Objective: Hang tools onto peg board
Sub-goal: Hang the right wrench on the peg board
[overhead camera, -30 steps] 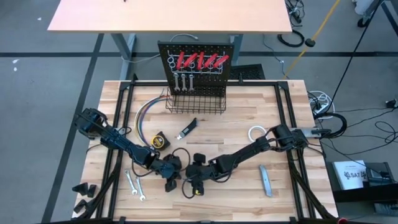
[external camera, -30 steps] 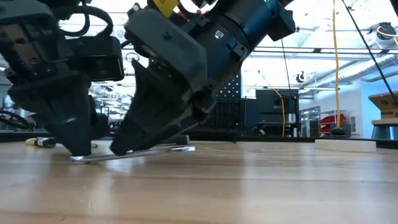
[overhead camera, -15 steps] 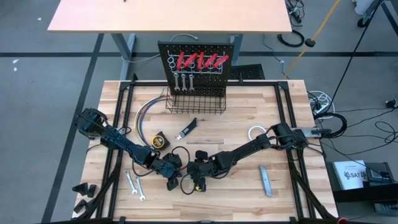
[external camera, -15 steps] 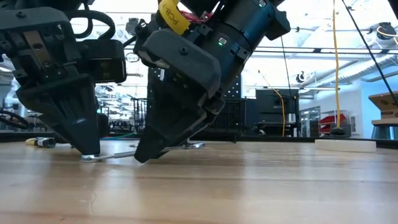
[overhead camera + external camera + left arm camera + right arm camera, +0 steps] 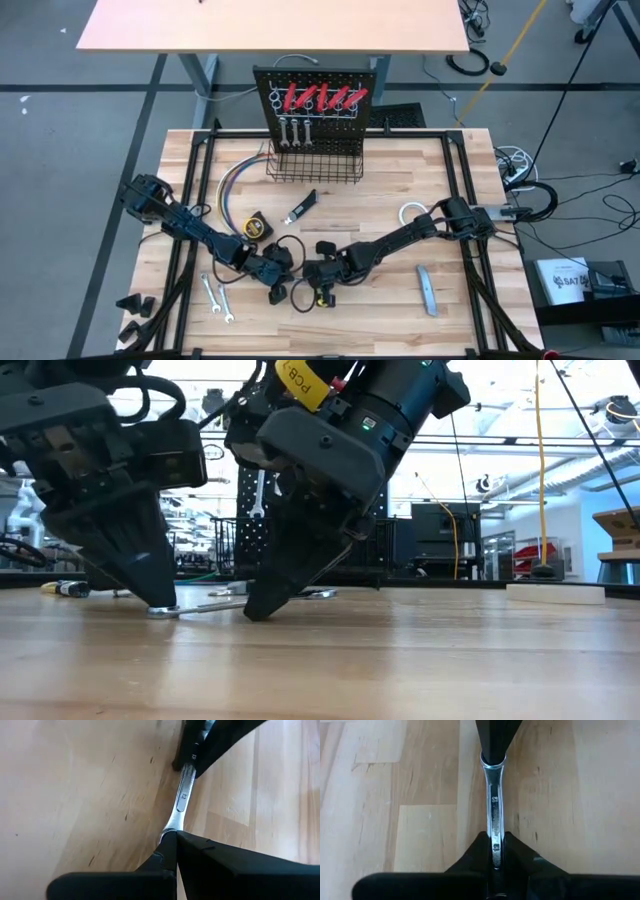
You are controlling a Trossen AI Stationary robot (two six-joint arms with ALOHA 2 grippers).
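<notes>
A silver open-end wrench (image 5: 215, 605) lies low over the table near its front edge, between my two grippers. My left gripper (image 5: 160, 607) is shut on the wrench's left end. My right gripper (image 5: 258, 610) is shut on its shaft, farther right. In the high view both grippers (image 5: 277, 280) (image 5: 312, 278) meet nose to nose and hide the wrench. The peg board (image 5: 320, 85) stands upright at the far edge. Red-handled tools (image 5: 325, 97) and wrenches (image 5: 292, 128) hang on it, and a wire basket (image 5: 315, 165) sits at its base. My left gripper pinches the wrench's head end (image 5: 171, 826) between its two fingertips, slanting down from the table's left. That end sits at the tabletop. My right gripper pinches the shaft (image 5: 494, 837) between its two fingers, one on each long edge. It slants steeply down from the right, in line with the wrench. The free end (image 5: 322, 595) sticks out behind it.
On the table lie a yellow tape measure (image 5: 258, 226), a black-handled knife (image 5: 303, 207), a white tape roll (image 5: 412, 213), a grey bar (image 5: 427, 290), two loose wrenches (image 5: 216, 298) and a bundle of coloured wires (image 5: 235, 185).
My right gripper has tipped to point more steeply down and has shut its fingers onto the wrench's shaft, which they earlier straddled. The wrench stays low at the table, still held at its left end by my left gripper.
</notes>
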